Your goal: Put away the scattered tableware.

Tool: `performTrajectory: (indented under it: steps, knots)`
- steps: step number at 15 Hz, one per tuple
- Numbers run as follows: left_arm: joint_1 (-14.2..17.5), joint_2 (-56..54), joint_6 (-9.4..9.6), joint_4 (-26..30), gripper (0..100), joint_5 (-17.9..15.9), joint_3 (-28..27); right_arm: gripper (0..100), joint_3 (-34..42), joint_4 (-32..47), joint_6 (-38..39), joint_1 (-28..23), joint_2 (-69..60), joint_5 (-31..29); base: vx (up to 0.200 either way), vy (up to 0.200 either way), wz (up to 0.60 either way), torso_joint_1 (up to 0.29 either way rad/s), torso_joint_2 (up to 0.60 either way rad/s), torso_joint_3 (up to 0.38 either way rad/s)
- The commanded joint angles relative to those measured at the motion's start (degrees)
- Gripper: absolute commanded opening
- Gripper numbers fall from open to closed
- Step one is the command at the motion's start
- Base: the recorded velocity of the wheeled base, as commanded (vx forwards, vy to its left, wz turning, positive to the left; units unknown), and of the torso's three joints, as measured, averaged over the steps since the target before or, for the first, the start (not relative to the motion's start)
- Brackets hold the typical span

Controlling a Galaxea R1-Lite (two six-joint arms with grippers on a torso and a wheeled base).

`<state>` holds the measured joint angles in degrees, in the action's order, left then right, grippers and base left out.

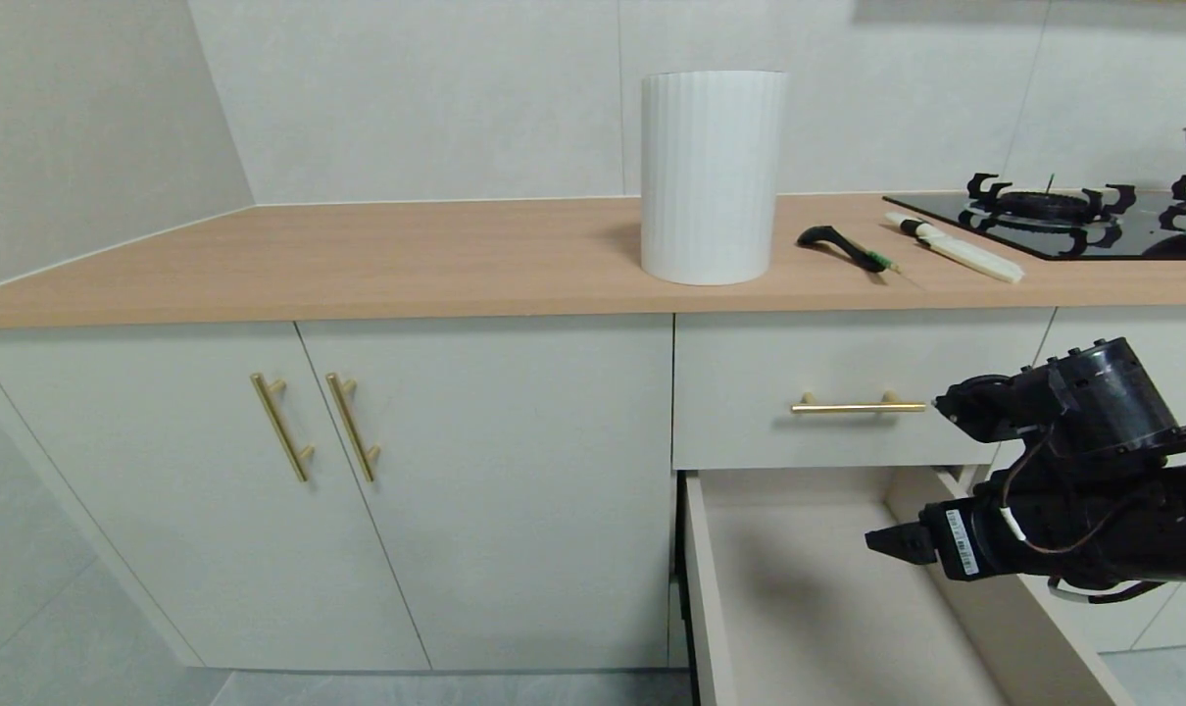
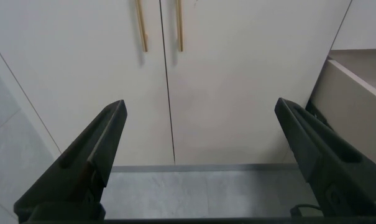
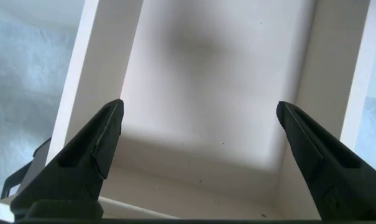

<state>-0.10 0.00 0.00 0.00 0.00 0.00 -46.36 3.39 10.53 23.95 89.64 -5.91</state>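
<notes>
Wooden counter point(image 1: 407, 255) above the open drawer point(image 1: 701, 588) bears a black-handled utensil point(image 1: 843, 245) and a white utensil point(image 1: 956, 248). Right gripper point(image 3: 199, 109) hangs over the drawer, wide and empty. Left gripper point(image 2: 199, 106), also wide, faces the cabinet doors point(image 2: 237, 81) beside the drawer.

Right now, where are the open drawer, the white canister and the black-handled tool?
Drawer point(image 1: 799, 608), head view, its bare floor.
Canister point(image 1: 711, 176), head view, its ribbed side.
Black tool point(image 1: 833, 239), head view, its handle.
</notes>
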Motion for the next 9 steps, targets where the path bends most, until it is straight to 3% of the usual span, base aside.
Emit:
performTrajectory:
  steps: [1, 4, 9]
  knots:
    - [0.01, 0.09, 0.0, 0.0, 100, 0.0, 0.0, 100, 0.13, -0.05, -0.07, -0.05, 0.01, -0.15, 0.0, 0.0, 0.0, 0.0, 0.0, 0.0]
    - [0.01, 0.09, 0.0, 0.0, 100, -0.09, 0.0, 100, 0.31, -0.14, -0.07, -0.05, 0.1, -0.15, 0.0, 0.0, 0.0, 0.006, -0.05, -0.03]
    - [0.01, 0.09, 0.0, 0.0, 100, 0.0, 0.0, 100, 0.39, -0.14, -0.07, -0.05, 0.1, -0.15, 0.0, 0.0, 0.0, 0.099, -0.33, -0.283]
